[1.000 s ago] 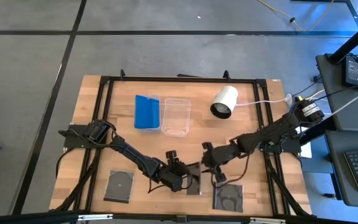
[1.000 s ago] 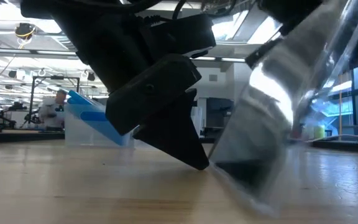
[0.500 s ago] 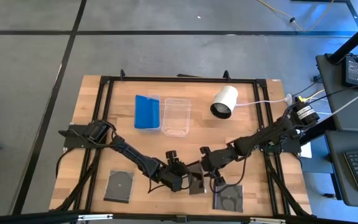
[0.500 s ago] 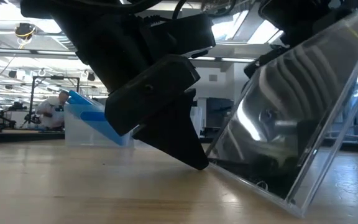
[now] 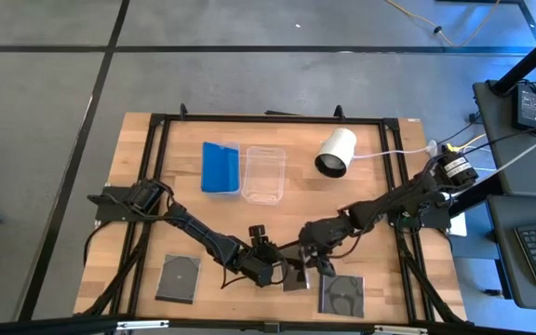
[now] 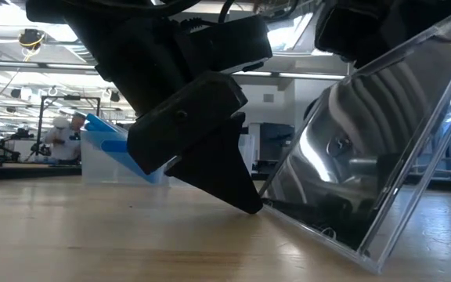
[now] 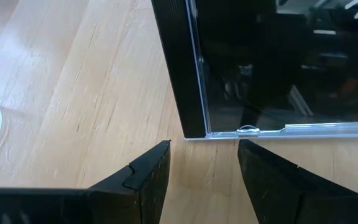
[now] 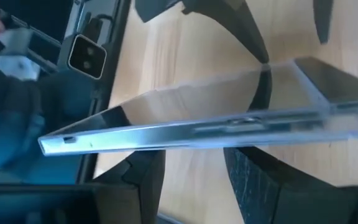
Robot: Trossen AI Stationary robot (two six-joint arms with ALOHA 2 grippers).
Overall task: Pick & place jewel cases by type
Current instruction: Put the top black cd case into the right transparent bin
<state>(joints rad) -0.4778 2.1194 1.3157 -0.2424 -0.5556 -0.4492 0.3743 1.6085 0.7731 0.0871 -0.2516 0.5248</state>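
Dark tilted jewel case [image 6: 351,168] resting against half-open right end effector [image 5: 313,263]; left end effector [image 5: 285,267] part-open, fingertip at case's lower edge.

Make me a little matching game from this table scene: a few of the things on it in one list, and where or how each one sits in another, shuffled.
Things:
1. blue jewel case
2. white cylinder
3. tilted dark jewel case
4. dark jewel case with disc

Places or states:
A. flat on the table's near left
B. propped up on one edge between both end effectors
C. inside a clear tub
D. lying on its side beside the empty tub

Pairs: 1-C, 2-D, 3-B, 4-A
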